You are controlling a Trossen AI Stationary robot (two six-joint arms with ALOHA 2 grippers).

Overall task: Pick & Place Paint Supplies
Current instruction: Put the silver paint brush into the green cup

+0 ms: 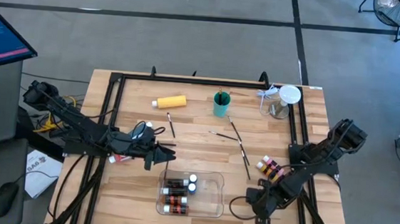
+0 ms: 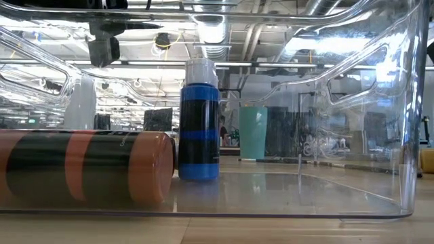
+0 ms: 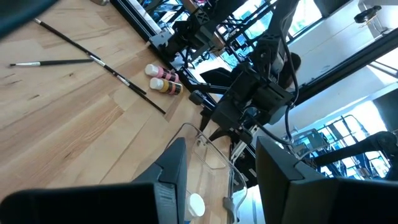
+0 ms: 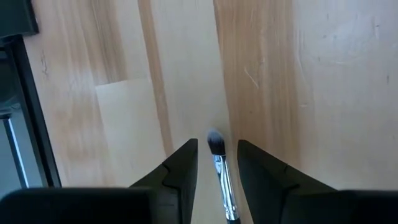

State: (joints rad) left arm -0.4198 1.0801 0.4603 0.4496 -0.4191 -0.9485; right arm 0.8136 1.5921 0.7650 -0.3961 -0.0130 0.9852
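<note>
My right gripper (image 1: pixel 254 201) points down at the table just right of the clear tray (image 1: pixel 217 179). It is open, and a thin brush (image 4: pixel 219 167) runs along the gap between its fingers, grey bristles (image 4: pixel 215 142) at their tips, with a gap on each side. My left gripper (image 1: pixel 162 154) hovers open and empty over the tray's far left corner. Several small bottles (image 1: pixel 176 196) lie in the tray. The low view shows an orange-and-black one (image 2: pixel 81 168) on its side and a blue one (image 2: pixel 199 129) upright. A few more small bottles (image 1: pixel 268 167) lie on the table.
The yellow bottle (image 1: pixel 171 102) and teal cup (image 1: pixel 220 104) sit toward the far edge, beside a clear container (image 1: pixel 281 101). Loose brushes (image 1: pixel 239 145) lie on the wood between cup and tray. A black frame (image 1: pixel 115 98) borders the table. Bare wood (image 4: pixel 323 93) lies beyond my right gripper.
</note>
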